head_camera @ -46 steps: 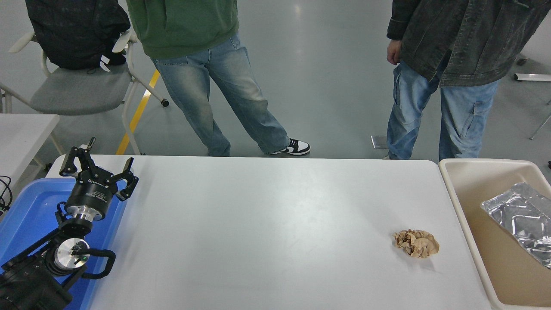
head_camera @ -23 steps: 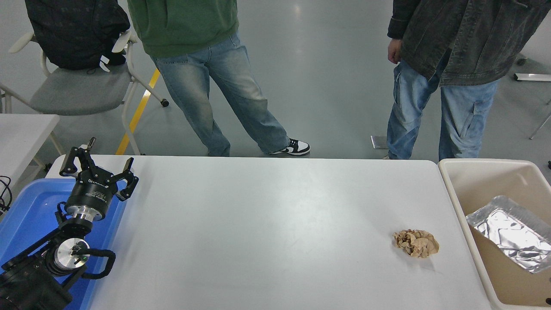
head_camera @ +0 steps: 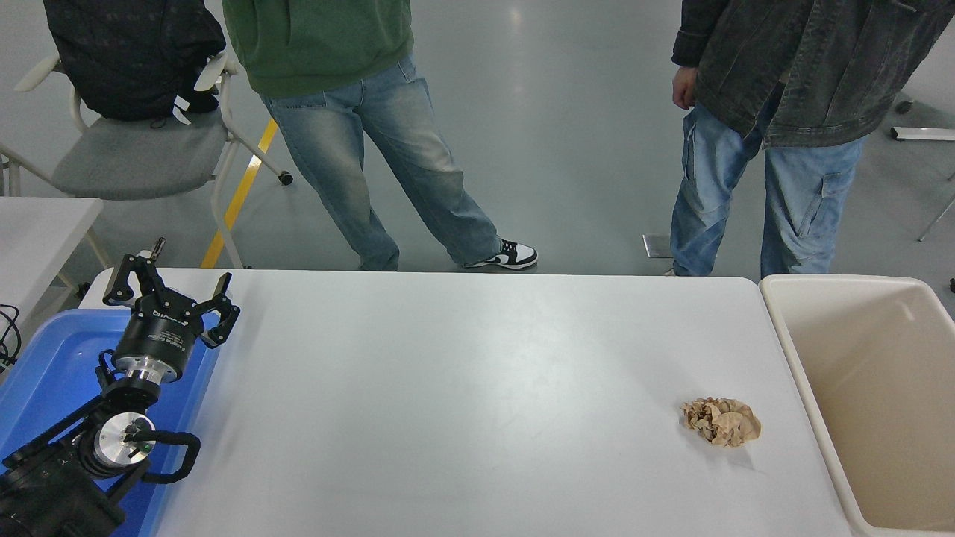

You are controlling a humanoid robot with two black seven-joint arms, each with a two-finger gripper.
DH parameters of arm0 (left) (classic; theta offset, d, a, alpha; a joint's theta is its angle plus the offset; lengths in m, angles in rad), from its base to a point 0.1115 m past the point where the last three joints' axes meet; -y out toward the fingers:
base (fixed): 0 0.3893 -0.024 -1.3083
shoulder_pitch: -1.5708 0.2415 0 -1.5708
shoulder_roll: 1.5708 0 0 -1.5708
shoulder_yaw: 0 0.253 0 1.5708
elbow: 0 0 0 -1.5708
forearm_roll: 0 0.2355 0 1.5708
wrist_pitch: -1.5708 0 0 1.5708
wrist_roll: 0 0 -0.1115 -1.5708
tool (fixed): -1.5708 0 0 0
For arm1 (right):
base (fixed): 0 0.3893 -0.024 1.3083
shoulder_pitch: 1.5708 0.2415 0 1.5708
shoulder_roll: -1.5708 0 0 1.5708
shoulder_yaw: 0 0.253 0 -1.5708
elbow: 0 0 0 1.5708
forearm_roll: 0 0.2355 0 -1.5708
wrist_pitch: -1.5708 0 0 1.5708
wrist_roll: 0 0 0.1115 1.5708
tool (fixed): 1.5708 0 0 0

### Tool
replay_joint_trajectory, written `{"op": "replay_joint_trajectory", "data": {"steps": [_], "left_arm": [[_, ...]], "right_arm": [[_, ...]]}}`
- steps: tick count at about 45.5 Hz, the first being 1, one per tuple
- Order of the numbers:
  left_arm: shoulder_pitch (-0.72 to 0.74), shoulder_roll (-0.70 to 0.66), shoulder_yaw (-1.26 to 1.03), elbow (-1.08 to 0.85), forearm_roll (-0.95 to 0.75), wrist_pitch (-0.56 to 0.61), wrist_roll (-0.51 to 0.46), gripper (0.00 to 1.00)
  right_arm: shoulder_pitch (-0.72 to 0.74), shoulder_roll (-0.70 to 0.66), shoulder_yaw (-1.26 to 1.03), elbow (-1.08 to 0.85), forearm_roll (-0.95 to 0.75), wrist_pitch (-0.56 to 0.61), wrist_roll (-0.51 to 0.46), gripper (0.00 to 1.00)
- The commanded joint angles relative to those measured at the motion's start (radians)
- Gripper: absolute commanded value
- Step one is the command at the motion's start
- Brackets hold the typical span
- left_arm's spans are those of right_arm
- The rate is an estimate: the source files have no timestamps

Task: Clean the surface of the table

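The table surface [head_camera: 462, 388] is a wide white top that fills the lower half of the head view. A crumpled ball of brown paper [head_camera: 721, 421] lies on it near the right side. My left gripper [head_camera: 173, 287] is parked at the lower left above a blue tray, open, with nothing between its fingers. My right arm and gripper are out of view.
A beige plastic bin [head_camera: 813, 418] stands against the table's right end, and its visible inside holds nothing. A blue tray [head_camera: 45, 365] sits at the left under my left arm. Two people stand beyond the far edge. A grey chair with a dark bag is at the far left.
The crinkled silver foil tray that my right gripper held over the beige bin was let go and is now gone from view. My left arm has not moved.
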Motion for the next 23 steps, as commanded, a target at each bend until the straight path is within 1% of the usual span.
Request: {"op": "replay_joint_trajectory", "data": {"steps": [1,7,11,13,19,23], "left_arm": [[0.000,0.000,0.000,0.000,0.000,0.000,0.000,0.99],[0.000,0.000,0.000,0.000,0.000,0.000,0.000,0.99],[0.000,0.000,0.000,0.000,0.000,0.000,0.000,0.99],[0.000,0.000,0.000,0.000,0.000,0.000,0.000,0.99],[0.000,0.000,0.000,0.000,0.000,0.000,0.000,0.99],[0.000,0.000,0.000,0.000,0.000,0.000,0.000,0.99]], "right_arm": [[0.028,-0.022,0.016,0.001,0.048,0.067,0.000,0.99],[0.065,-0.020,0.036,0.001,0.103,0.087,-0.002,0.99],[0.067,-0.035,0.101,0.051,0.121,0.095,-0.002,0.99],[0.068,-0.064,0.192,0.121,0.123,0.096,0.003,0.99],[0.044,-0.173,0.571,0.424,0.117,0.098,0.006,0.99],[0.024,-0.172,0.671,0.485,0.106,0.099,0.006,0.99]]}}
